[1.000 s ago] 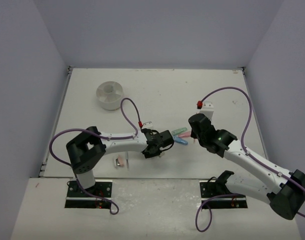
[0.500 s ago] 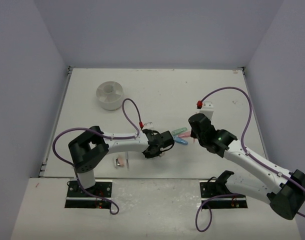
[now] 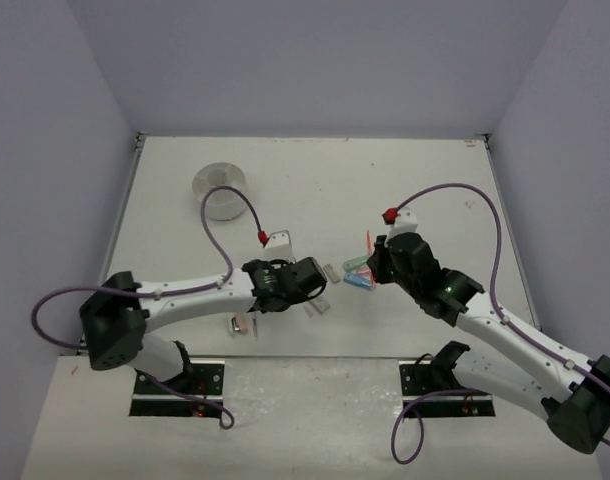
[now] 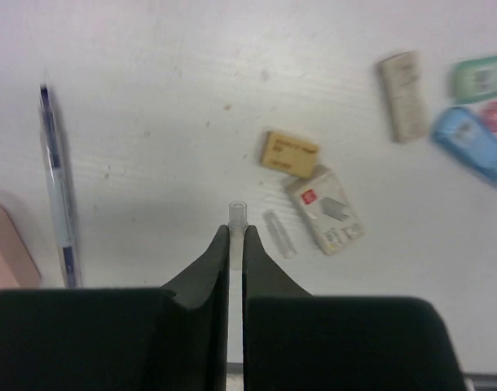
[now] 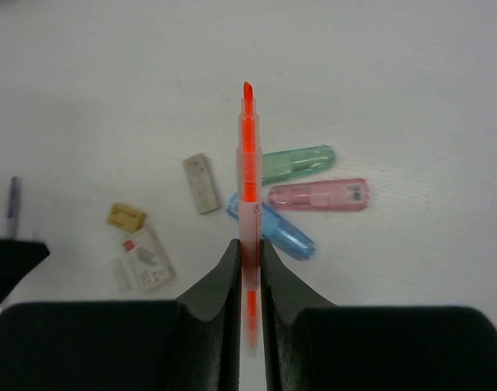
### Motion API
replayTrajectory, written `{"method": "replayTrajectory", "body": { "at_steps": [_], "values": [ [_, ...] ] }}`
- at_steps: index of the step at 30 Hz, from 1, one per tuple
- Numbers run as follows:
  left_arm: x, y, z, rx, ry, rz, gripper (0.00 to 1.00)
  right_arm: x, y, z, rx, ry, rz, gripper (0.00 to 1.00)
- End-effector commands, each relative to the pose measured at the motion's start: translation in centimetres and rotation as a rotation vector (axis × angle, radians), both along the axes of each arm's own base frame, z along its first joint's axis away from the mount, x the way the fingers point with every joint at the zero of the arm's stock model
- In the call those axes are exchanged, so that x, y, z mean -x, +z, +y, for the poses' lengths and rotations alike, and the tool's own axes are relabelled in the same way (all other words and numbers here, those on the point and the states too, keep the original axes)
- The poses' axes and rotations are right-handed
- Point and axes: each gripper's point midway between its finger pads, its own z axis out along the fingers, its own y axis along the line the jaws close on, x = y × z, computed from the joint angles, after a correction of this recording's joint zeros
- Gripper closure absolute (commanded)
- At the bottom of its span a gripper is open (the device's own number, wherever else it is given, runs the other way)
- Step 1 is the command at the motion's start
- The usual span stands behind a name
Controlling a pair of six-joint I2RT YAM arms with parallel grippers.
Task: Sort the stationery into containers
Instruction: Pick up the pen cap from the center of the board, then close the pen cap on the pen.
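— See, left gripper [image 4: 236, 234] clamps a small clear tube [image 4: 238, 212]; right gripper [image 5: 248, 246] pinches the orange pen [image 5: 248, 147] over the pastel capsules [image 5: 317, 195].
— Labels?
— That eraser [image 4: 290, 154] print's too blurred. The divided white dish [image 3: 219, 190] sits well apart.

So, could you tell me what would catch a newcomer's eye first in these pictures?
The orange pen stands out most, pinched in the right gripper over the green, pink and blue capsule pieces right of centre. Next, the left gripper is shut on a small clear tube, with erasers scattered just beyond. The white dish sits alone at the far left.
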Motion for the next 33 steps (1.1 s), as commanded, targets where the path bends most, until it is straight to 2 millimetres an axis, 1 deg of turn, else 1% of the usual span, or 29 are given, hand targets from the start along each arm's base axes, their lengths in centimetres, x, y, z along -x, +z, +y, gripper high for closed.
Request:
{"method": "replayTrajectory", "body": {
  "at_steps": [1, 4, 5, 6, 7, 8, 9, 10, 11, 13, 14, 16, 19, 23, 26, 28, 30, 33],
  "values": [
    [-4.2, 11.1, 0.5, 0.108, -0.096, -0.399, 1.00, 3.7, 4.7, 6.8, -0.298, 0.421, -0.093, 1.00],
    [-4.7, 17.4, 0.4, 0.245, -0.158, -0.583, 1.00, 7.3, 7.0, 10.1, -0.506, 0.654, -0.084, 1.00],
    [-4.3, 18.2, 0.3, 0.273, -0.208, -0.621, 1.00, 7.9, 8.1, 10.9, -0.567, 0.707, -0.108, 1.00],
    [-3.8, 19.0, -0.1, 0.320, -0.275, -0.662, 1.00, 8.7, 8.9, 11.4, -0.621, 0.755, -0.117, 1.00],
    [-3.0, 21.2, -0.9, 0.427, -0.345, -0.745, 1.00, 10.0, 8.5, 11.8, -0.668, 0.806, -0.071, 1.00],
    [-2.3, 25.0, -1.5, 0.569, -0.366, -0.824, 1.00, 10.6, 9.1, 12.2, -0.709, 0.842, -0.077, 1.00],
    [-1.5, 24.5, -1.5, 0.585, -0.431, -0.874, 1.00, 11.0, 10.7, 12.6, -0.765, 0.891, -0.139, 1.00],
    [-0.5, 28.2, -0.9, 0.718, -0.440, -0.989, 1.00, 11.9, 10.3, 12.7, -0.801, 0.918, -0.098, 1.00],
    [0.4, 28.1, -1.3, 0.751, -0.493, -1.006, 1.00, 12.1, 10.7, 12.8, -0.821, 0.931, -0.107, 1.00],
    [1.2, 30.1, -1.1, 0.818, -0.519, -1.062, 1.00, 12.6, 11.6, 13.2, -0.851, 0.959, -0.121, 1.00],
    [1.5, 30.6, -1.1, 0.833, -0.530, -1.075, 1.00, 12.8, 12.1, 13.4, -0.858, 0.970, -0.128, 1.00],
    [1.8, 30.9, -1.3, 0.844, -0.551, -1.082, 1.00, 13.4, 12.6, 14.0, -0.858, 0.993, -0.130, 1.00],
    [2.1, 30.9, -1.5, 0.866, -0.563, -1.086, 1.00, 13.6, 13.3, 14.8, -0.835, 0.995, -0.147, 1.00],
    [2.0, 30.4, -1.1, 0.878, -0.539, -1.085, 1.00, 13.7, 13.2, 15.6, -0.814, 0.973, -0.147, 1.00],
    [1.9, 30.2, -0.7, 0.874, -0.523, -1.083, 1.00, 13.2, 12.8, 15.7, -0.797, 0.937, -0.145, 1.00],
    [1.9, 30.0, -0.6, 0.876, -0.523, -1.079, 1.00, 12.4, 12.4, 15.5, -0.775, 0.885, -0.138, 1.00],
    [2.1, 29.8, -0.7, 0.884, -0.532, -1.071, 1.00, 11.8, 12.5, 15.4, -0.762, 0.856, -0.151, 1.00],
    [2.3, 29.2, -1.0, 0.893, -0.541, -1.052, 1.00, 11.6, 12.4, 15.4, -0.740, 0.846, -0.147, 1.00]
  ]
}}
